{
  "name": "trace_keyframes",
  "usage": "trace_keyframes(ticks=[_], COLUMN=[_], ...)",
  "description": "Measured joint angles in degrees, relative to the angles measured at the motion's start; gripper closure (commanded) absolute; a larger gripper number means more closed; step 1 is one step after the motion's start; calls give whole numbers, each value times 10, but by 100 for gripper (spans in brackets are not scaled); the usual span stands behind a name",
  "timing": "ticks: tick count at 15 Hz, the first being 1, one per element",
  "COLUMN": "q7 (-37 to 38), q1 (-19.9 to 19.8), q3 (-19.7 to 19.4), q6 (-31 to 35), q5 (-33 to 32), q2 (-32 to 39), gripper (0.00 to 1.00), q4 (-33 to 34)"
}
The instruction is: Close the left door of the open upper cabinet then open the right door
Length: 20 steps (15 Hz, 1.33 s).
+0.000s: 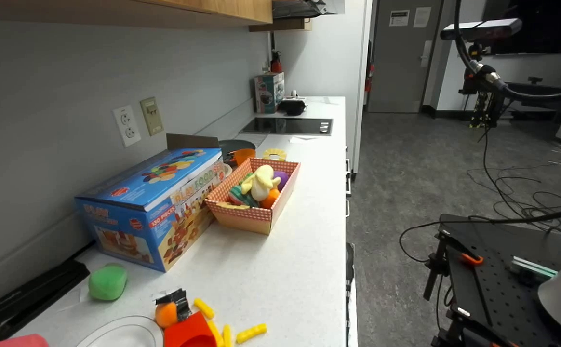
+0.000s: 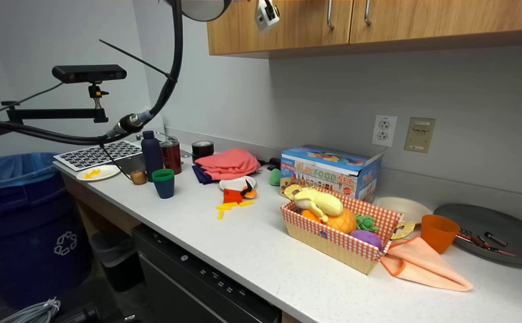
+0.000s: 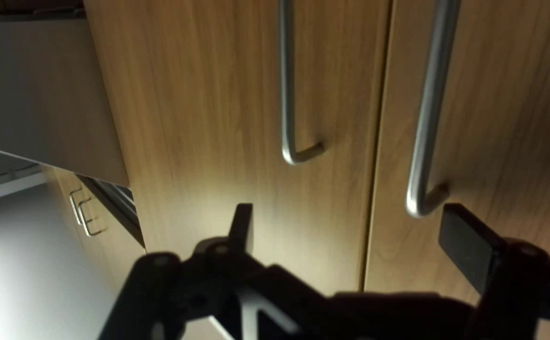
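The wooden upper cabinet (image 1: 247,9) cuts across the top of both exterior views. Its left door (image 2: 297,27) and right door (image 2: 445,18) both look closed and flush in an exterior view. In the wrist view two doors meet at a thin seam, each with a metal bar handle (image 3: 287,94); which is which there, I cannot tell. My gripper (image 3: 348,212) stands open in front of them, nothing between its fingers, the seam in its gap. One finger (image 3: 466,250) is close to the end of the right-hand handle (image 3: 428,108) in that view; contact is unclear.
Below the cabinet, the white countertop (image 1: 285,270) carries a play food box (image 2: 328,170) and a checkered basket (image 2: 332,244). A black cable (image 2: 176,54) hangs near the arm. Another cabinet (image 3: 86,208) with handles shows beyond the doors in the wrist view.
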Motion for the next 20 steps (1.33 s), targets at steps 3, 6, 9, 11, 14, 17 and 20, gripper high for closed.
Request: trace_keyframes(ticks=[3, 6, 9, 11, 14, 17, 20], q7=[-4, -77, -211, -297, -419, -528, -566], q1=[-28, -55, -65, -56, -35, -52, -99], q3=[-6, -28, -53, -66, -79, -46, 9], q6=[89, 199, 253, 252, 208, 124, 30], q5=[58, 159, 300, 388, 506, 625, 677], q2=[-10, -45, -80, -102, -139, -177, -203], gripper=[0, 0, 0, 0, 0, 0, 0], q4=[14, 11, -17, -48, -74, -65, -33])
